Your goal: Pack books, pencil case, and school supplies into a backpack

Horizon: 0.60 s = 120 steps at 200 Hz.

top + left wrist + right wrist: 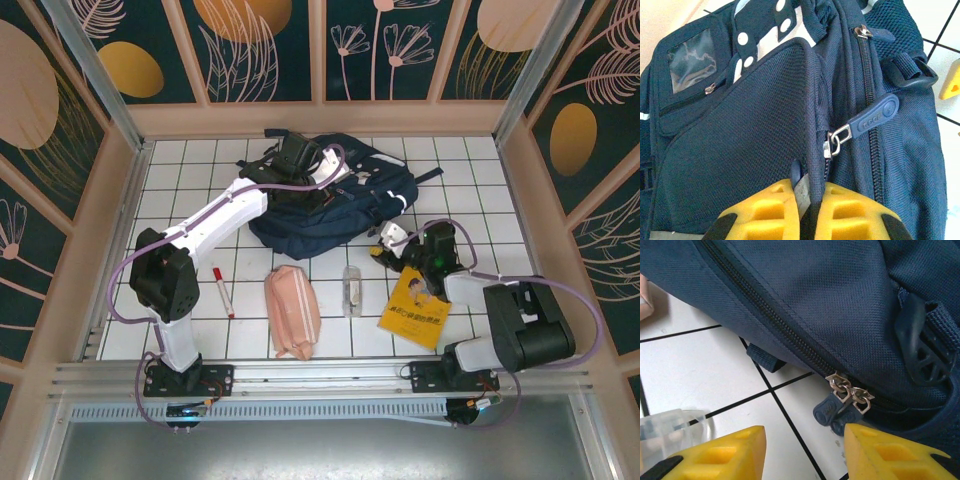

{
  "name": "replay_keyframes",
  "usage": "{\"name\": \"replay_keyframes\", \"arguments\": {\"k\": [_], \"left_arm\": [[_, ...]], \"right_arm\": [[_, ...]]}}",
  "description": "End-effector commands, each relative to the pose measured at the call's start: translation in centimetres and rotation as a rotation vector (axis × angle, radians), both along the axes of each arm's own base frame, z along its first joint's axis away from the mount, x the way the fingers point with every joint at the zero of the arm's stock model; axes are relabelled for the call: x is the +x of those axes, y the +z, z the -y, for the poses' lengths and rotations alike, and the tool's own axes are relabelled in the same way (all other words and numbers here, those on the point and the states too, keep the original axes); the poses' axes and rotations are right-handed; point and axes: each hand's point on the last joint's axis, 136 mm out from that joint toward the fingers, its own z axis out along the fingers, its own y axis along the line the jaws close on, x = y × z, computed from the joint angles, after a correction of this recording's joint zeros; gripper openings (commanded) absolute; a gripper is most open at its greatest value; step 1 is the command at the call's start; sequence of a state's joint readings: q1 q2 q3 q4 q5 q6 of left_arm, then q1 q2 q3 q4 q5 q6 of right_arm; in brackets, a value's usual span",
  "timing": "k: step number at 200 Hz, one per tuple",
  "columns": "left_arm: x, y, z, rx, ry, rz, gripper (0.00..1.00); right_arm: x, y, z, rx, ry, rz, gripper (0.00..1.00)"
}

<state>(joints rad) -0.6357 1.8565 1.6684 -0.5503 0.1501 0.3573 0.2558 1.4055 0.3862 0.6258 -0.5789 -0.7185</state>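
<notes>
The backpack (340,195) lies at the upper middle of the bench (180,190), and the coming move looks to turn on its main zip (765,315). In the right wrist view, that zip runs from the upper left of the frame down to the lower right. It ends at two pulls (842,402) sitting side by side at the bag's edge. The right fingers (740,450) are spread with nothing between them. The pulls lie just ahead of them and nearer the right-hand finger, so this arm is by far the closer one. The left fingers (785,205) are pressed together on a raised fold of the bag's front panel, beside another zip pull (872,117) (a bracing hold, I judge, to keep the bag steady). Opening the bag would seemingly call for a short reach forward onto one pull, then a drag along the zip's line toward upper left. The book (416,305), pencil case (292,312) and marker (222,292) lie apart lower in the top view.
</notes>
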Motion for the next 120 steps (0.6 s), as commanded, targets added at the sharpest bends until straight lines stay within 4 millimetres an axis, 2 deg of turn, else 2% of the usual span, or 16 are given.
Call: {"name": "replay_keyframes", "arguments": {"k": [1, 20, 57, 95, 120], "left_arm": [[1.3, 5.2, 1.6, -0.133, -0.008, 0.105, 0.00], [1.3, 5.4, 1.6, -0.139, -0.006, 0.107, 0.00], [1.1, 5.3, 1.9, -0.147, -0.018, 0.096, 0.00], [1.0, 4.9, 2.2, -0.159, -0.029, 0.081, 0.00], [0.9, 4.5, 2.4, -0.165, -0.031, 0.068, 0.00]], "right_arm": [[1.4, 1.7, -0.5, 0.005, 0.024, 0.091, 0.39], [1.5, 1.4, -0.8, 0.002, 0.030, 0.089, 0.35], [2.2, 1.3, -0.6, 0.002, 0.006, 0.091, 0.36], [2.3, 0.8, -1.3, 0.014, 0.019, 0.080, 0.35], [3.0, 0.7, -1.5, 0.024, -0.007, 0.088, 0.29]]}}
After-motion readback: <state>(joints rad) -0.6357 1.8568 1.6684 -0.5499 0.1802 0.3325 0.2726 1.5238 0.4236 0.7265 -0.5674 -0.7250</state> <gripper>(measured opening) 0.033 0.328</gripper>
